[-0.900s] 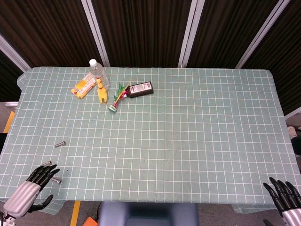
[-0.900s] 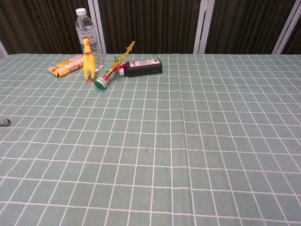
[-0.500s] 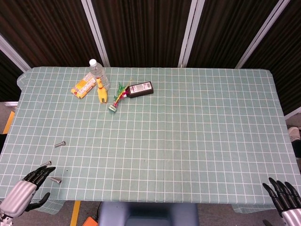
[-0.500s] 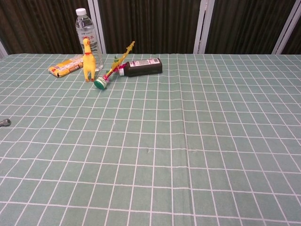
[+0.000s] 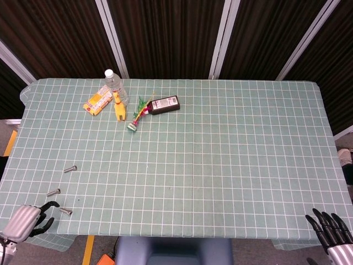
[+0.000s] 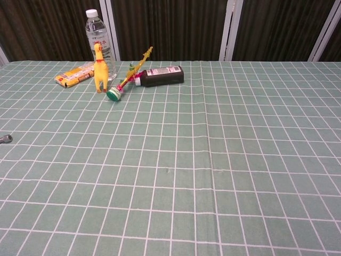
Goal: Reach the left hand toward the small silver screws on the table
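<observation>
Three small silver screws lie near the table's front left corner in the head view: one [image 5: 69, 169] farthest back, one [image 5: 53, 192] in the middle, one [image 5: 65, 211] nearest the edge. The chest view shows a single screw [image 6: 5, 139] at its left border. My left hand [image 5: 26, 223] hangs over the front left corner of the table, just left of and below the nearest screw, touching none, its dark fingers [image 5: 44, 207] bent with nothing in them. My right hand [image 5: 332, 236] sits off the front right corner, fingers spread and empty. Neither hand appears in the chest view.
At the back left stand a water bottle [image 5: 113, 80], a yellow snack pack [image 5: 97, 100], a yellow rubber chicken [image 5: 119, 107], a dark bottle on its side [image 5: 164, 104] and a green-capped toy [image 5: 137, 117]. The green checked tablecloth [image 5: 220, 165] covers the table.
My left hand has drawn back down and left, off the screws, so the middle screw now shows fully. My right hand has stayed in place.
</observation>
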Robot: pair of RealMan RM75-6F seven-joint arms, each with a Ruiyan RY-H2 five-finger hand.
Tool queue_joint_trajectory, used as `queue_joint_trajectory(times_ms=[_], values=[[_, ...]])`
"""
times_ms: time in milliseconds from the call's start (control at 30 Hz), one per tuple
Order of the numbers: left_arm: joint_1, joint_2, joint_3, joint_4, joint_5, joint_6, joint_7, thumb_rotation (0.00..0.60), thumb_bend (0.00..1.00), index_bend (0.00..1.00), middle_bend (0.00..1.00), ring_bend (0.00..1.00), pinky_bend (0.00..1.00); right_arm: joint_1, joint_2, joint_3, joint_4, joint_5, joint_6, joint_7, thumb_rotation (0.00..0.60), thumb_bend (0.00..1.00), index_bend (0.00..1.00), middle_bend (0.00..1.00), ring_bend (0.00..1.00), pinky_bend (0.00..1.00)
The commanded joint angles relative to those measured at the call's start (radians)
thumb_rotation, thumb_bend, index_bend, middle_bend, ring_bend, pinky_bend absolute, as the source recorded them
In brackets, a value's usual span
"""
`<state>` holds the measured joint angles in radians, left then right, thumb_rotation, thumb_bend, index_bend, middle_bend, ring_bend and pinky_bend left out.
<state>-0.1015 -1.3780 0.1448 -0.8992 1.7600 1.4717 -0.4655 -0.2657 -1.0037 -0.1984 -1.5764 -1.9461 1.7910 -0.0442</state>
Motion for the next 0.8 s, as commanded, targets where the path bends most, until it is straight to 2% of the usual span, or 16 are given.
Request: queue_joint_trajectory(times_ms=[33, 267, 800], values=[[-0.017, -0.072, 0.010, 0.118, 0.002, -0.018, -0.064, 0.600, 0.44, 0.38, 1.00, 1.00, 1.00, -0.001, -0.001, 0.000, -0.001, 0.000, 0.001, -0.003, 0.600, 0.18, 0.00, 0.00, 0.00, 0.00], [-0.021, -0.122, 0.026, 0.202, 0.002, -0.025, -0.100, 0.600, 0.44, 0.38, 1.00, 1.00, 1.00, 0.000, -0.004, 0.000, -0.003, 0.000, -0.007, -0.013, 0.600, 0.18, 0.00, 0.00, 0.00, 0.00], [-0.049, -0.167, 0.034, 0.271, -0.013, -0.054, -0.118, 0.600, 0.44, 0.42, 1.00, 1.00, 1.00, 0.002, -0.006, 0.000, -0.005, 0.003, -0.011, -0.018, 0.600, 0.18, 0.00, 0.00, 0.00, 0.00]])
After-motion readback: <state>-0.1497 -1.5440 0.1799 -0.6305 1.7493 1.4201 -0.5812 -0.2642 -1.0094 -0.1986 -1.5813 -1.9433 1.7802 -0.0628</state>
